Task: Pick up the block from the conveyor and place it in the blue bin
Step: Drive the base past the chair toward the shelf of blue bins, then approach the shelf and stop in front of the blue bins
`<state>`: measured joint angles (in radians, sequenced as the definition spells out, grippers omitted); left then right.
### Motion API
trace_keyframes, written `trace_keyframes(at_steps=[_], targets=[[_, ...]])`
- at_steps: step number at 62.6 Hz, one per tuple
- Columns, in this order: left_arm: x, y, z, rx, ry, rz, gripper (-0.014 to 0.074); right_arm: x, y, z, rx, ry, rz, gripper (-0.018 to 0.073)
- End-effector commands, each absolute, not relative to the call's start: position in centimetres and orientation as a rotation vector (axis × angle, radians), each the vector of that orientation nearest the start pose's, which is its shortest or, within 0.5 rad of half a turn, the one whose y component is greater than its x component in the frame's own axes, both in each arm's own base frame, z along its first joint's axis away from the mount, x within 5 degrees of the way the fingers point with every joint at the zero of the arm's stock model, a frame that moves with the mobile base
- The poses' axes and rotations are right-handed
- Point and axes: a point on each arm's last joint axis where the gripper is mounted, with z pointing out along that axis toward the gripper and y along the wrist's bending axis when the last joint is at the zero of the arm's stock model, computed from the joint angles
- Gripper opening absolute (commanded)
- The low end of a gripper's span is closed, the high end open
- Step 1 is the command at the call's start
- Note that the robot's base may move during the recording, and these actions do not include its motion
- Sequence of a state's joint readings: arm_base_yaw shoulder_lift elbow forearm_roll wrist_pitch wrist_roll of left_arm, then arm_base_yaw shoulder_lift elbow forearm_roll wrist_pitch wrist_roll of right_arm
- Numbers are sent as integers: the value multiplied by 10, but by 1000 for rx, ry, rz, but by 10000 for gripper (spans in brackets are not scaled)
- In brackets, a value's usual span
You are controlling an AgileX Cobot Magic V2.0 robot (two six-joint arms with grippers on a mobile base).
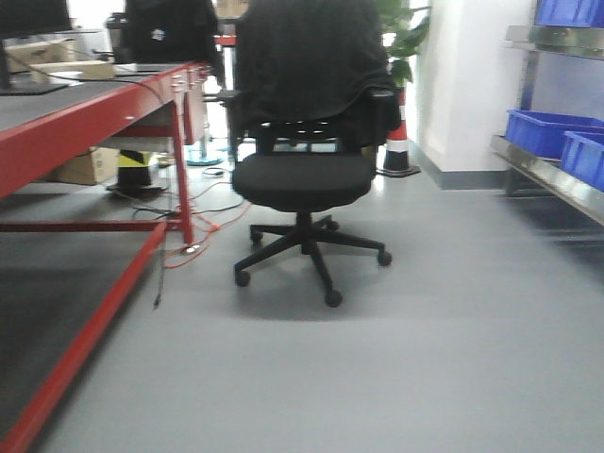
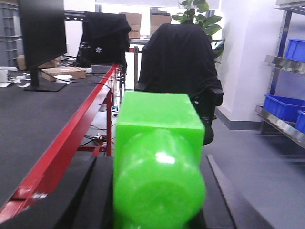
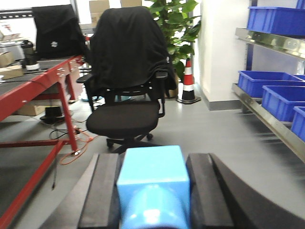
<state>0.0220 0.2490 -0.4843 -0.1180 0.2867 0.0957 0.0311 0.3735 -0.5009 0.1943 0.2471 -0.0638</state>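
In the left wrist view, my left gripper [image 2: 157, 164] is shut on a bright green block [image 2: 159, 143] that fills the space between its black fingers [image 2: 93, 195]. My right gripper [image 3: 153, 162] is shut on a light blue block [image 3: 152, 174], with black pads [image 3: 102, 191] against both of its sides. Both blocks are held up in the air above the floor. Blue bins [image 3: 264, 83] stand on a metal shelf along the right wall, also seen as blue bins [image 1: 547, 132] in the front view. The conveyor is out of view. Neither gripper shows in the front view.
A black office chair [image 1: 302, 179] draped with a dark jacket stands straight ahead on the grey floor. A red-framed desk [image 1: 104, 118] with a monitor [image 2: 40, 33] runs along the left. A traffic cone [image 3: 188, 83] and a potted plant [image 3: 174, 24] are at the back.
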Motion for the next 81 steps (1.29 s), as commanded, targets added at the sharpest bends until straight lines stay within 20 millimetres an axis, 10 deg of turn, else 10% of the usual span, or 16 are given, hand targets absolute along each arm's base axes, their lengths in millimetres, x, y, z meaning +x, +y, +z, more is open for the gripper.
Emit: trace_keyframes(at_steps=[1,81], targets=[[56,-1,337,-14,1505,-25,-111,80,6,339,29,1564,143,-154],[56,-1,337,-14,1505,-25,-111,80,6,339,29,1564,143,-154]])
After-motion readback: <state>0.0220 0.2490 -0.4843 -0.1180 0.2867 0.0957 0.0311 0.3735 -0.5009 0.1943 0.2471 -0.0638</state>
